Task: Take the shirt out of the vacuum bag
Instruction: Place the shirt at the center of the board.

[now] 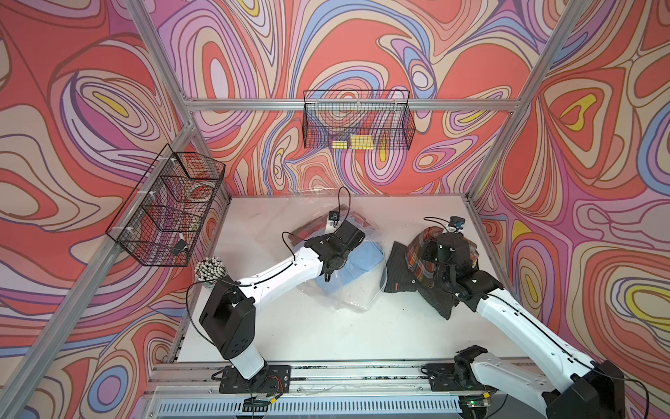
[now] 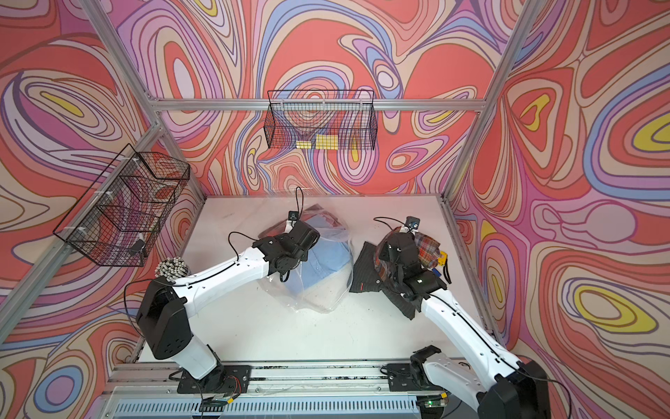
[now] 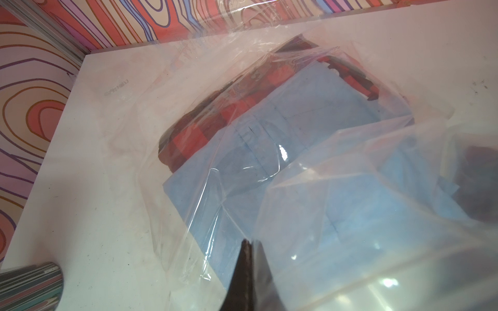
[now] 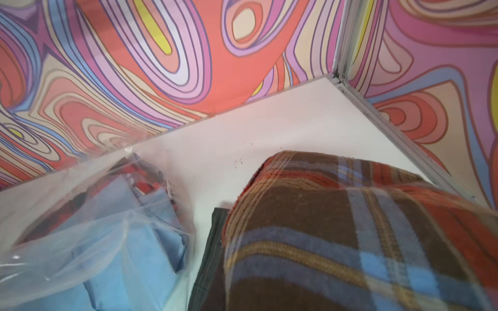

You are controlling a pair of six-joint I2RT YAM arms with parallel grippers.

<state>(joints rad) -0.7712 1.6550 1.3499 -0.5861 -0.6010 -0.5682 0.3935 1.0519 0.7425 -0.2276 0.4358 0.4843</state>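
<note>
Bench (image 1: 290,326): white, bare at the near edge.

Cup (image 1: 209,270): at the near left, holding white-tipped sticks, well apart from the cloth.

Dark shirt (image 1: 402,275): striped and lying flat on the bench at the right, outside the bag. A narrow strip of bare bench separates it from the bag in the right wrist view.

Bag (image 1: 348,301): clear crinkled film in mid-bench, between the two arms, seen in both top views. It holds two folded garments.
- The blue shirt (image 1: 362,261) takes up the nearer part.
- The red check shirt (image 3: 215,129) lies partly under it, toward the far end.

Left hand (image 3: 246,250): clenched, with the fingers pressed together on a fold of the bag's film above the blue shirt. The film rises in a ridge to the fingertips.

Right hand: over the dark shirt. Its fingers are hidden by the plaid shirt (image 1: 420,250), a brown, orange and blue cloth. This shirt stands in a hump at the hand, raised off the dark shirt. The hand is clenched, apparently on this plaid shirt, which is outside the bag.

Side basket (image 1: 163,210): black wire, on the left frame rail.

Back basket (image 1: 357,123): black wire, on the far rail, holding yellow blocks (image 1: 362,141).
</note>
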